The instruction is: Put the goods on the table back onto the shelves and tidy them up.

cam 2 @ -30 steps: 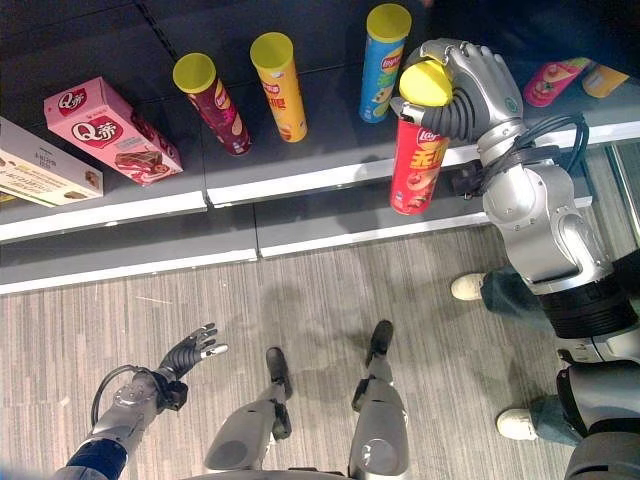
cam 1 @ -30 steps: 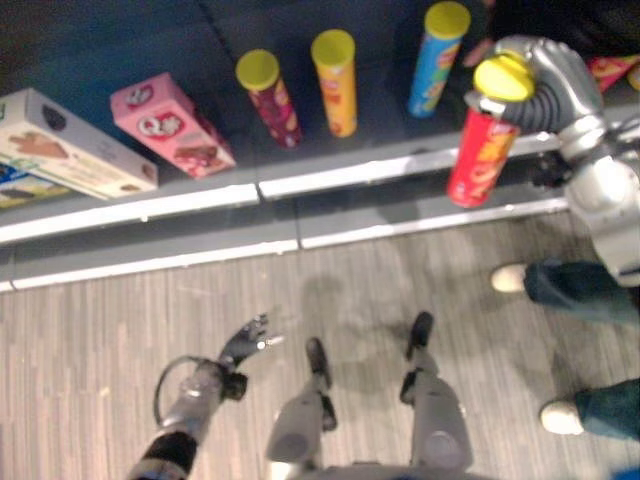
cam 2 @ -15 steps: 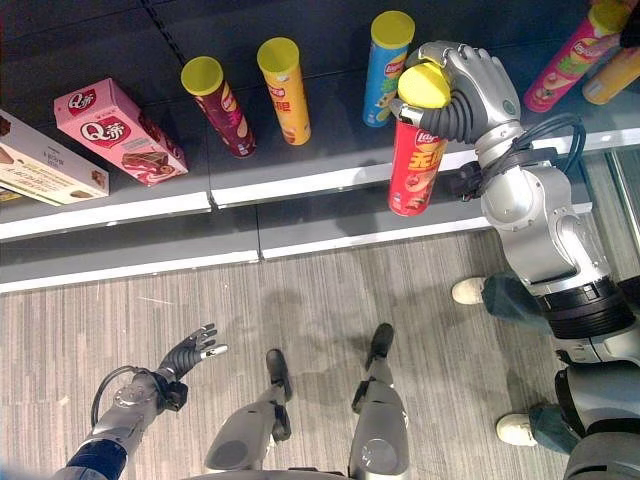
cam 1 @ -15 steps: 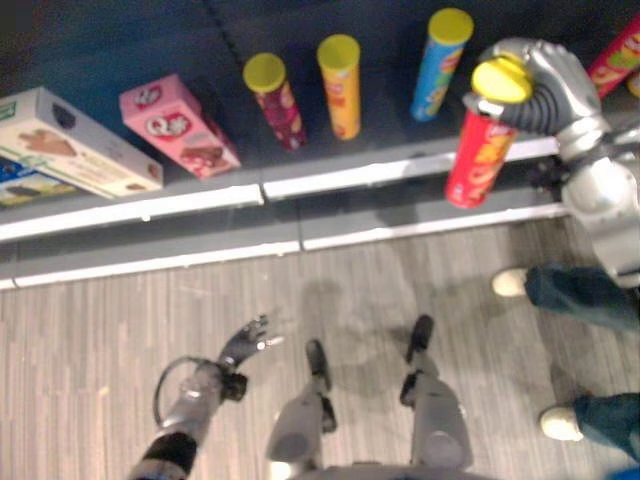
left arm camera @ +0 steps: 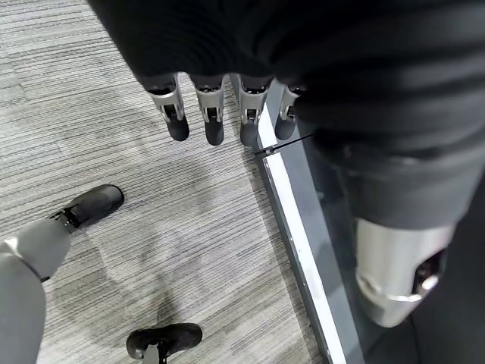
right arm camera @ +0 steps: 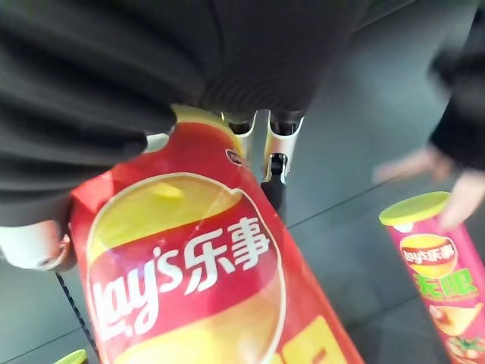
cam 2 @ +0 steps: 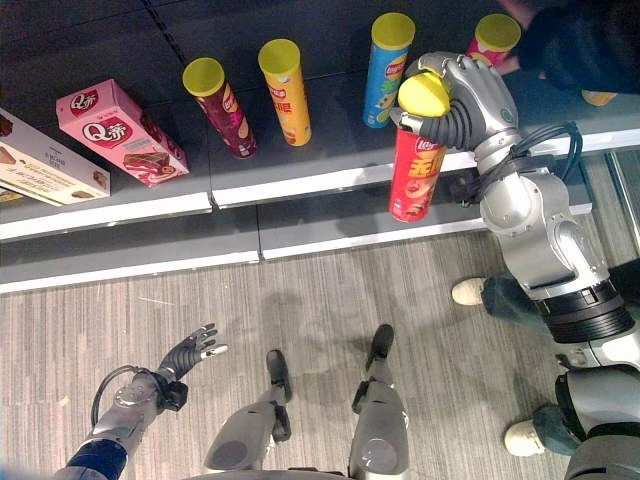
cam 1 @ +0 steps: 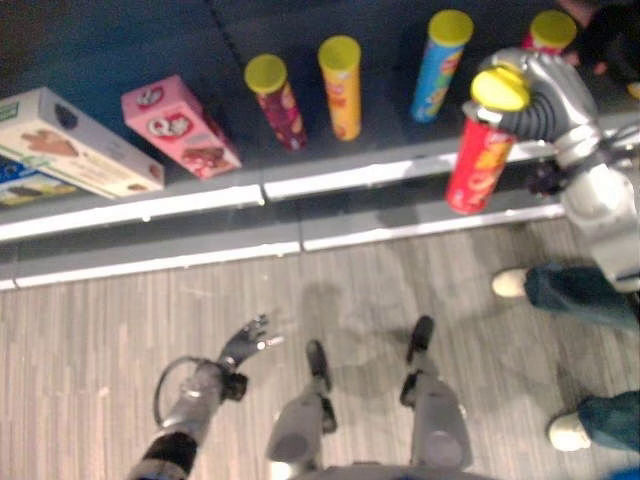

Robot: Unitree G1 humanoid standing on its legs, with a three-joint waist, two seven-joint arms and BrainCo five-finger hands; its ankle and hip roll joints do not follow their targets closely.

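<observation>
Right eye view: red can held at the shelf edge, not yet set down

Nearest, the left robot hand (cam 2: 190, 352) hangs low over the floor, fingers spread and empty; farther out the right robot hand (cam 2: 462, 98) curls round the red can (cam 2: 414, 160) at its yellow lid, above the shelf (cam 2: 300, 180) front; beyond stand maroon (cam 2: 218, 104), orange (cam 2: 284, 88) and blue (cam 2: 385, 55) cans, so placing is left. Since earlier, a person's hand (cam 2: 520, 12) has stood a pink can (cam 2: 490, 38) upright behind
</observation>
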